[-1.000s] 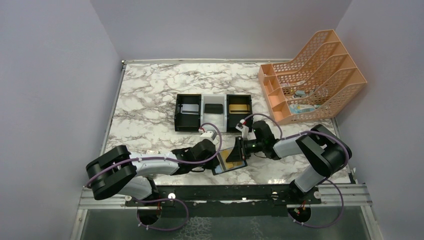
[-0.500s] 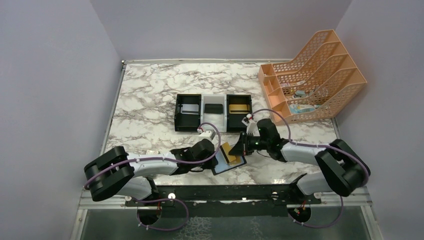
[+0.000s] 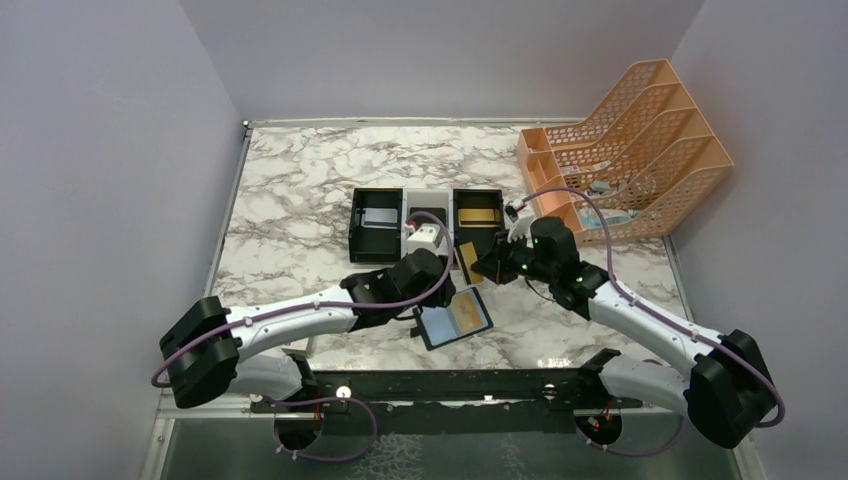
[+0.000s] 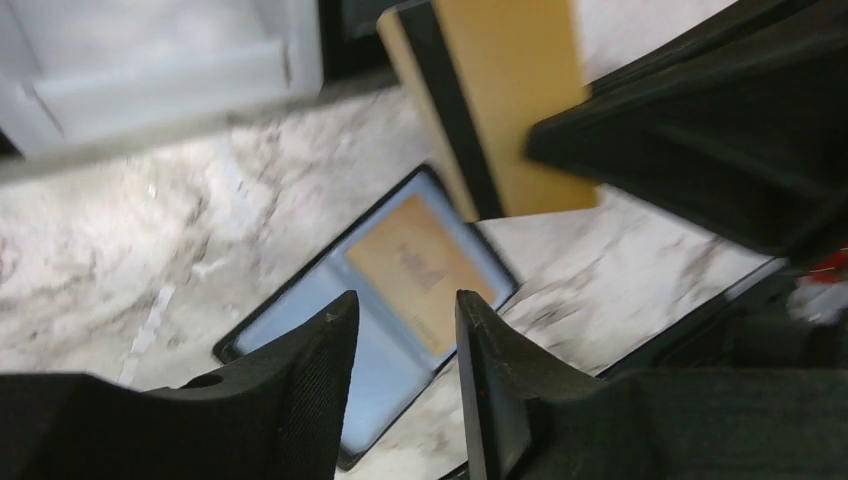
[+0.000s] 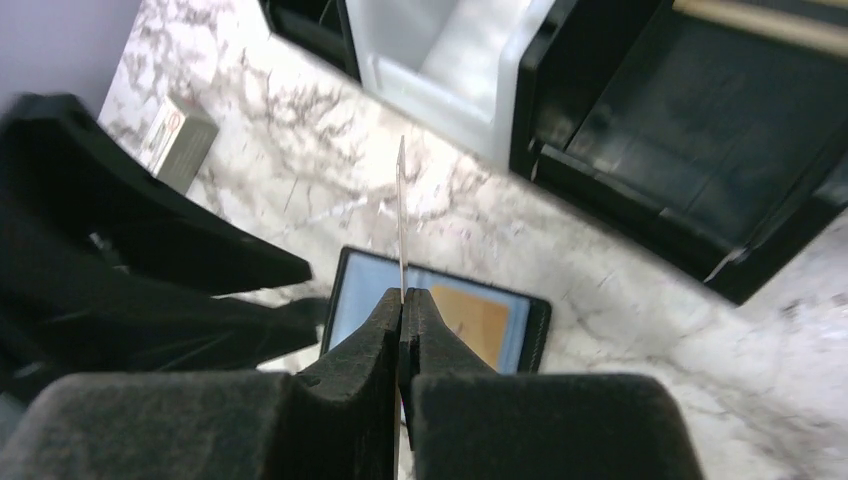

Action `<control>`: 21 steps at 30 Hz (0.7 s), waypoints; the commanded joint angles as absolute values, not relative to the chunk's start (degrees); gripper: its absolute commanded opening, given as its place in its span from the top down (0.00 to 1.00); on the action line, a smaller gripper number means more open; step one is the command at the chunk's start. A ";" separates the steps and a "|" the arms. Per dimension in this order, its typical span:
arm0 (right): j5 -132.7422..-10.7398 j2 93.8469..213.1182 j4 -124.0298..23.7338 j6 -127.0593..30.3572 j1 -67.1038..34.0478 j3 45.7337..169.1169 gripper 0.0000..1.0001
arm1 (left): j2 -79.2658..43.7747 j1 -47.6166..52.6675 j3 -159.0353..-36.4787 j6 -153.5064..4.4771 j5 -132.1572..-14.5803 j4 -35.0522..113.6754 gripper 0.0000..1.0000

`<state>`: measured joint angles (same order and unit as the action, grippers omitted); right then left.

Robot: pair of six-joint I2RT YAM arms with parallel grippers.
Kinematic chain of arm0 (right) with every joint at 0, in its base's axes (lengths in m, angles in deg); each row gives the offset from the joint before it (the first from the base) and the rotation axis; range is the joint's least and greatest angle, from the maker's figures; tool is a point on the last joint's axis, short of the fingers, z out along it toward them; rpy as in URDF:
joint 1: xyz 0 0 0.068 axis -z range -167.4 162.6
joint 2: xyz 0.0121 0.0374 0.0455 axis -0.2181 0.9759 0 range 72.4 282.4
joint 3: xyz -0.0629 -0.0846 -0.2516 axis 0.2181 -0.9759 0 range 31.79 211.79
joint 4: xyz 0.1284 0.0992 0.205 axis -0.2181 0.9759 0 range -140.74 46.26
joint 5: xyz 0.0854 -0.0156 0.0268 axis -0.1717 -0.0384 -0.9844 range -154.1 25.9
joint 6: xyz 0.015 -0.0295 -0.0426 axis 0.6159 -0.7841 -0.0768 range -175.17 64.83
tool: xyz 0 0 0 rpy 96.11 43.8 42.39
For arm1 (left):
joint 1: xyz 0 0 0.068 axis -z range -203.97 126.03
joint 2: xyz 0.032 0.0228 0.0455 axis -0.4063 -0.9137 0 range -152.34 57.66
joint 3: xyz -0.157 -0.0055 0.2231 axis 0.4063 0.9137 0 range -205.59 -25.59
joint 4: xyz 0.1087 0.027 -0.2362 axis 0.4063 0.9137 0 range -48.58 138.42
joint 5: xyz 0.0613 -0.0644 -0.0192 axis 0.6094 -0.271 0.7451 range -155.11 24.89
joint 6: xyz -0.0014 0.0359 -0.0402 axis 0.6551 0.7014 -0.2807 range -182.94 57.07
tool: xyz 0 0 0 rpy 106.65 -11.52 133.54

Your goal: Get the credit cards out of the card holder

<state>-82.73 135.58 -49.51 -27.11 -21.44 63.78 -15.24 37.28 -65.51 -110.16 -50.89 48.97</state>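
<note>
The card holder (image 3: 437, 326) lies open and flat on the marble near the front edge, with a tan credit card (image 3: 466, 314) in its right pocket. In the left wrist view my left gripper (image 4: 405, 300) hangs open above the holder (image 4: 300, 330) with nothing between its fingers. My right gripper (image 3: 483, 262) is shut on a gold credit card with a dark stripe (image 3: 466, 254), held on edge above the table between the holder and the tray. The right wrist view shows that card (image 5: 401, 215) edge-on in the right gripper (image 5: 402, 293), over the holder (image 5: 365, 290).
A black-white-black three-compartment tray (image 3: 354, 228) stands behind both grippers, with a silver-grey card (image 3: 378, 218) and a gold card (image 3: 477, 215) in its outer bins. An orange file rack (image 3: 625, 150) fills the back right. A white box with a red mark (image 5: 180, 140) lies left of the holder.
My right gripper shut on the gold card, drew it out of the holder and lifted it toward the tray. My left gripper let go of the holder, opened and rose.
</note>
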 commanded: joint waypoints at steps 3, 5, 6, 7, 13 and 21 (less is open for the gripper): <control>-68.83 133.28 -45.24 -34.42 -21.24 69.08 0.99 | -12.28 35.00 -75.98 -104.07 -42.43 52.81 0.46; -64.20 133.94 -44.28 -35.69 -21.04 71.05 0.99 | -10.98 33.18 -77.15 -102.77 -44.79 52.29 0.41; -61.93 134.76 -44.03 -36.46 -20.87 72.07 0.99 | -10.15 32.22 -77.25 -102.32 -45.97 52.05 0.39; -60.40 135.60 -44.09 -37.37 -20.49 73.07 0.99 | -9.20 31.54 -76.97 -102.08 -46.55 51.92 0.37; -64.68 141.58 -47.41 -40.60 -14.64 77.01 0.99 | -1.35 29.65 -66.11 -103.82 -47.53 47.16 0.22; -80.12 149.25 -52.61 -55.36 -9.85 82.76 0.99 | 4.13 23.70 -61.48 -101.02 -51.51 50.12 0.15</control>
